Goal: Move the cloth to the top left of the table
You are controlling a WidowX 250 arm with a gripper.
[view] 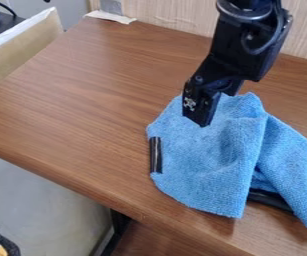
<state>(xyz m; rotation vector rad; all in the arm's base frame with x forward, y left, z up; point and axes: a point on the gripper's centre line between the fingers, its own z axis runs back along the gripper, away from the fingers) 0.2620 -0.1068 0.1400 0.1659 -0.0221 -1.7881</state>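
Jaws pointing down over the upper part of the blue cloth point(212, 160), the black gripper point(200, 106) hangs right of centre in the upper half of the frame, and from where I stand I can't tell how far apart they are or whether they have any fabric between them. The cloth lies rumpled on the wooden table point(82, 100), from the middle of the frame out to its lower right, with a loose fold running down its right side. It looks light and soft, a fuzzy towelling sort of thing, so there's nothing to break and it shouldn't slip much once pinched; it will simply sag and trail from wherever it is held. I'd take it by the raised fold near its top edge, just right of the gripper, where there's a ridge to close on; the flatter stretch to the left would be harder to pick up. A good, thick pinch would help, since a thin one might pull out under the trailing part. There's a black strip point(156, 155) at the cloth's left edge and a dark object point(269, 199) peeking from under its lower right, and either could get dragged along towards the upper left of the frame.
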